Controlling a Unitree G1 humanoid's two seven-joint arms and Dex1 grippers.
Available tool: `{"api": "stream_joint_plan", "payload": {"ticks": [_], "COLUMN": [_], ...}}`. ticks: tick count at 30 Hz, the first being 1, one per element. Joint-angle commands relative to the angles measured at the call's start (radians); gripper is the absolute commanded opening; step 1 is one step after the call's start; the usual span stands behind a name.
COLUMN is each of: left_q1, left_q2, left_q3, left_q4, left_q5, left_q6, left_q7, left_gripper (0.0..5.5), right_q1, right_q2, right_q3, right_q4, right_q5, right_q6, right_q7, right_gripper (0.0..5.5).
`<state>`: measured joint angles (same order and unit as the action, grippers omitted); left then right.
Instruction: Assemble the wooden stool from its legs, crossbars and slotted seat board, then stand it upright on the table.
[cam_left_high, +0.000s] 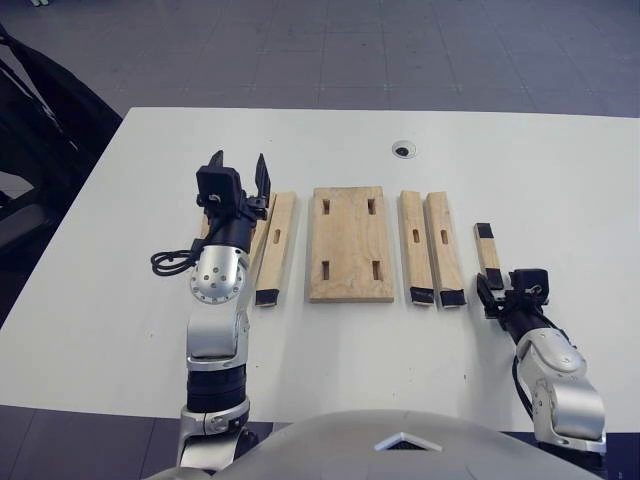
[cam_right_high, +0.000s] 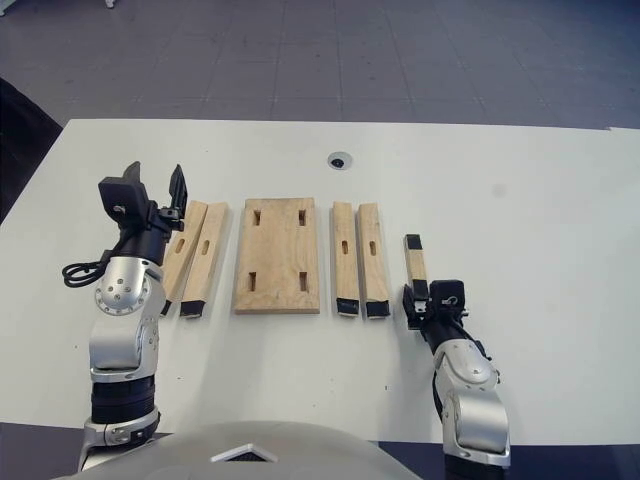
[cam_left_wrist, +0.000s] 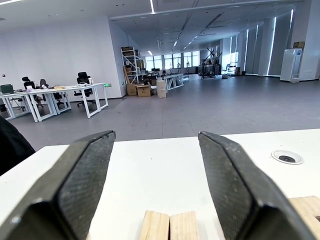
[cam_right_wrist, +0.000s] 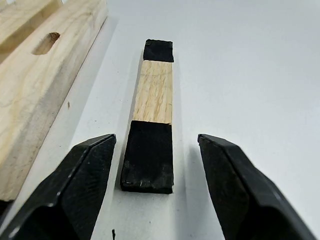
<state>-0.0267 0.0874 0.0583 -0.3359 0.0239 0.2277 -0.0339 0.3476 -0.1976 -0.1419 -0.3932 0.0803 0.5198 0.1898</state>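
White table (cam_left_high: 120, 300): flat slotted plywood seat board (cam_left_high: 348, 243) in the middle, a right pair of black-tipped slotted wooden legs (cam_left_high: 428, 248) and a left pair (cam_left_high: 277, 245) beside it, all long axes running away from the robot, black tips nearest; the left arm hides part of the left pair, and a round grommet (cam_left_high: 404, 150) sits farther back. The left pincer (cam_left_high: 240, 168) is over the left pair, fingers apart and holding nothing; its wrist view adds office desks (cam_left_wrist: 65, 97) beyond. The right pincer (cam_right_wrist: 156, 141) sits low with fingers spread either side of the near black end of the short black-ended wooden crossbar (cam_right_wrist: 155, 92), rightmost and parallel; its wrist view shows gaps on both sides.
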Motion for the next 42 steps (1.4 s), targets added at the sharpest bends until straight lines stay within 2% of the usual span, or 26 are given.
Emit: {"api": "stream_joint_plan", "payload": {"ticks": [1,8,11,14,15,17,19,24,28,34,42], "left_q1": [0.007,0.005,-0.003,-0.025,-0.044,-0.104,-0.143,-0.210,-0.276,-0.322,-0.330], "left_q2": [-0.001,-0.001,0.006,0.017,0.011,-0.064,-0.091,-0.013,0.044,0.049,0.051], "left_q3": [-0.003,-0.002,0.000,0.018,0.040,0.141,0.210,0.333,0.361,0.317,0.261], "left_q4": [-0.009,-0.010,-0.008,-0.020,-0.025,-0.025,-0.029,-0.017,0.054,0.118,0.157], "left_q5": [-0.001,-0.004,-0.006,-0.035,-0.086,-0.363,-0.598,-1.103,-1.392,-1.481,-1.479], "left_q6": [0.014,0.017,0.020,0.056,0.101,0.288,0.435,0.731,0.824,0.787,0.743], "left_q7": [0.004,0.003,-0.004,-0.021,-0.036,-0.059,-0.083,-0.090,-0.043,0.057,0.063], "left_gripper": [3.07,3.07,3.07,3.07,3.07,3.07,3.07,3.07,3.07,3.07,3.07], "right_q1": [0.001,0.006,-0.029,-0.160,-0.238,-0.375,-0.445,-0.605,-0.698,-0.666,-0.610], "right_q2": [0.000,0.000,-0.005,-0.024,-0.035,-0.061,-0.092,-0.110,-0.072,-0.027,-0.026], "right_q3": [0.020,0.022,0.007,-0.027,-0.033,-0.008,0.052,0.159,0.235,0.338,0.411], "right_q4": [0.003,-0.019,-0.048,-0.096,-0.106,-0.101,-0.060,0.102,0.233,0.299,0.217], "right_q5": [0.010,-0.008,-0.022,-0.020,-0.007,0.019,0.041,0.068,0.059,-0.010,-0.029], "right_q6": [0.058,0.061,0.044,0.070,0.082,0.083,0.044,-0.170,-0.339,-0.504,-0.548], "right_q7": [0.002,-0.025,-0.053,-0.083,-0.081,-0.035,0.056,0.255,0.337,0.338,0.356], "right_gripper": [2.52,1.34,1.29,1.29,1.29,1.29,1.29,1.29,1.29,1.29,1.29]}}
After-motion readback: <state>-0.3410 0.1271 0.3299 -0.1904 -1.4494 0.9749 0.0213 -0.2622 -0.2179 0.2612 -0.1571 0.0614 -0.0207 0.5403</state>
